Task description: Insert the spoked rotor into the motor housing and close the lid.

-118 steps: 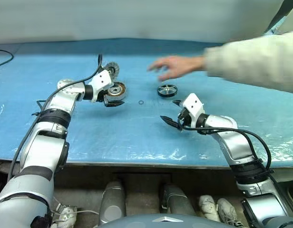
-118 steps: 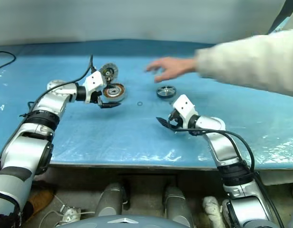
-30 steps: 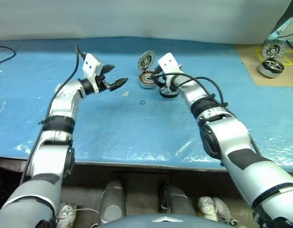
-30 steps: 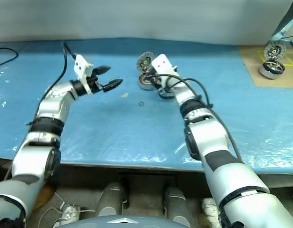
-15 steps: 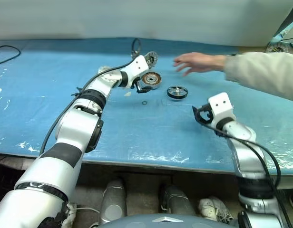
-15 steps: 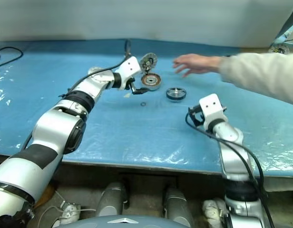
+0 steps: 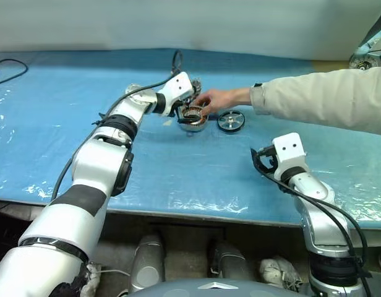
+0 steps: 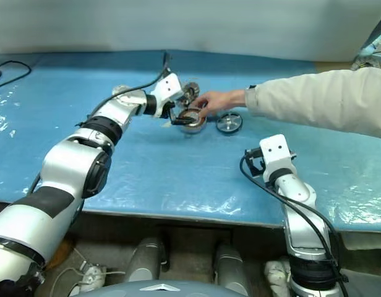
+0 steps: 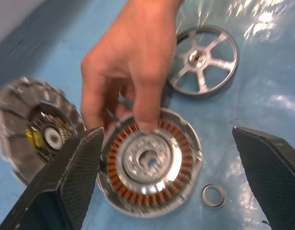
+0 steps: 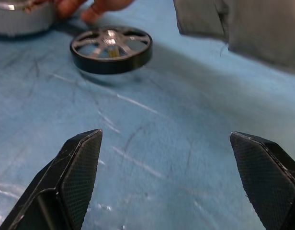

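The motor housing (image 9: 152, 165), a round metal cup with copper windings, lies on the blue table. Its finned lid (image 9: 37, 134) stands open at the housing's edge. A person's hand (image 9: 133, 62) reaches in, fingertips on the housing rim. My left gripper (image 9: 167, 139) is open, one finger on each side of the housing (image 7: 193, 116) without touching it. The spoked rotor (image 7: 231, 120) lies flat just right of the housing. My right gripper (image 10: 165, 138) hangs open and empty near the table's front, with the rotor (image 10: 111, 48) well ahead of it.
A small washer ring (image 9: 213, 195) lies on the table beside the housing. The person's light sleeve (image 7: 320, 102) stretches in from the right above the table. A black cable (image 7: 5, 65) lies at the far left. The table's front edge (image 7: 196, 210) runs below my right gripper.
My right gripper has pulled back from the housing to the front right. My left gripper has swung right to the housing. The person's hand has come down onto the housing.
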Robot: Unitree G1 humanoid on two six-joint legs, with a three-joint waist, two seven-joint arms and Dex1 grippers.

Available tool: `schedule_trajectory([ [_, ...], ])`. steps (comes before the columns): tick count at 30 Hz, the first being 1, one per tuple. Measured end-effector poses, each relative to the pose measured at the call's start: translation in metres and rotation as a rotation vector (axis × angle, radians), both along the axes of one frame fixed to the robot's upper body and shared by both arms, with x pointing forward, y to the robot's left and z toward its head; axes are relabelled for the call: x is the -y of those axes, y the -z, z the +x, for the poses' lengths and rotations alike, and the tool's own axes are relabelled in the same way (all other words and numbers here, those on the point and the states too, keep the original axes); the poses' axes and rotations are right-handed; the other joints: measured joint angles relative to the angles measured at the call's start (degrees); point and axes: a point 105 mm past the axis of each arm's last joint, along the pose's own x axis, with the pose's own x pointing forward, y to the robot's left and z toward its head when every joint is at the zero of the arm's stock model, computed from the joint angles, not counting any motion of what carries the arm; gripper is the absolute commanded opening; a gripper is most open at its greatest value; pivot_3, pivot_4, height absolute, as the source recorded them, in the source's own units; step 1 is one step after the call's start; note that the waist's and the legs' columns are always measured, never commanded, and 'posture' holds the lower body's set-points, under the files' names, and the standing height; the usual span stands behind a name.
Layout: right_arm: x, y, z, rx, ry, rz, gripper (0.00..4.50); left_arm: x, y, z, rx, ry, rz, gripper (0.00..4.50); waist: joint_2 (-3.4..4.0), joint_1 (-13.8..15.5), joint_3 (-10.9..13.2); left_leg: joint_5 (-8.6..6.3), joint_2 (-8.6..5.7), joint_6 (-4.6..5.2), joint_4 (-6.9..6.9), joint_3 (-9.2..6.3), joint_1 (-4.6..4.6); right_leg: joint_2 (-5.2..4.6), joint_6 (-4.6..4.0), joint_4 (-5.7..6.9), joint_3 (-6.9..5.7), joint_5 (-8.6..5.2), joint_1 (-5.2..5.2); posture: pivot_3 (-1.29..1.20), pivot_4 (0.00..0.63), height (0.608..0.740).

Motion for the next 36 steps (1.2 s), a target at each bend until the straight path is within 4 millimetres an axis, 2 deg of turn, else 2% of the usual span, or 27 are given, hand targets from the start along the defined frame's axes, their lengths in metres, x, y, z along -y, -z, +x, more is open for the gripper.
schedule_trajectory([
  [5,-0.018,-0.023,0.014,0.039,-0.153,-0.011,4.5,-0.031,-0.01,-0.006,-0.035,0.03,-0.072,4.49,0.01,0.02,0.01,0.0,0.01,0.0,-0.04,0.0,0.01,0.0,0.0,0.02,-0.02,0.0,0.01,0.0,0.15,0.74],
  [13,-0.072,-0.063,0.031,0.083,-0.511,-0.051,4.5,-0.072,0.004,-0.023,-0.14,0.081,-0.135,4.49,0.03,0.16,0.02,0.01,0.09,0.02,0.0,0.01,-0.03,-0.01,-0.02,0.16,-0.14,-0.01,0.0,0.0,0.15,0.74],
  [16,-0.093,-0.067,0.039,0.078,-0.618,-0.067,4.5,-0.086,0.012,-0.031,-0.158,0.082,-0.164,4.49,0.04,0.04,0.02,0.01,0.13,0.02,0.07,0.03,-0.05,-0.01,-0.11,0.27,-0.15,-0.06,-0.03,0.0,0.15,0.74],
  [18,-0.116,-0.07,0.045,0.087,-0.705,-0.068,4.5,-0.091,0.022,-0.038,-0.189,0.071,-0.195,4.49,0.04,-0.48,0.02,0.01,0.2,0.02,0.11,0.03,-0.1,-0.01,-0.26,0.31,-0.21,-0.14,-0.06,0.0,0.15,0.74],
  [23,-0.155,-0.064,0.06,0.092,-0.864,-0.193,4.5,-0.093,0.035,-0.052,-0.223,0.043,-0.251,4.49,0.03,-1.16,0.02,0.03,0.28,0.06,0.3,0.02,-0.33,-0.04,-0.3,0.32,-0.4,-0.16,-0.09,0.0,0.15,0.74],
  [26,-0.161,-0.049,0.073,0.047,-0.922,-0.287,4.5,-0.093,0.037,-0.06,-0.218,0.024,-0.264,4.49,0.03,-1.33,0.02,0.05,0.29,0.11,0.39,0.05,-0.42,-0.06,-0.3,0.33,-0.46,-0.16,-0.1,0.0,0.15,0.74],
  [29,-0.153,-0.036,0.087,-0.031,-0.968,-0.383,4.5,-0.095,0.04,-0.068,-0.22,0.007,-0.271,4.49,0.03,-1.55,0.02,0.05,0.31,0.14,0.44,0.06,-0.44,-0.05,-0.31,0.36,-0.48,-0.16,-0.11,0.0,0.15,0.74],
  [33,-0.142,-0.033,0.091,-0.082,-1.047,-0.491,4.5,-0.1,0.048,-0.077,-0.238,-0.019,-0.268,4.49,0.03,-1.63,0.02,0.06,0.34,0.16,0.43,0.07,-0.46,-0.03,-0.32,0.35,-0.5,-0.17,-0.12,0.0,0.15,0.74],
  [36,-0.141,-0.034,0.089,-0.108,-1.12,-0.574,4.5,-0.1,0.055,-0.083,-0.25,-0.032,-0.278,4.49,0.03,-1.83,0.02,0.07,0.37,0.21,0.45,0.08,-0.5,-0.01,-0.34,0.37,-0.52,-0.18,-0.15,0.0,0.15,0.74],
])
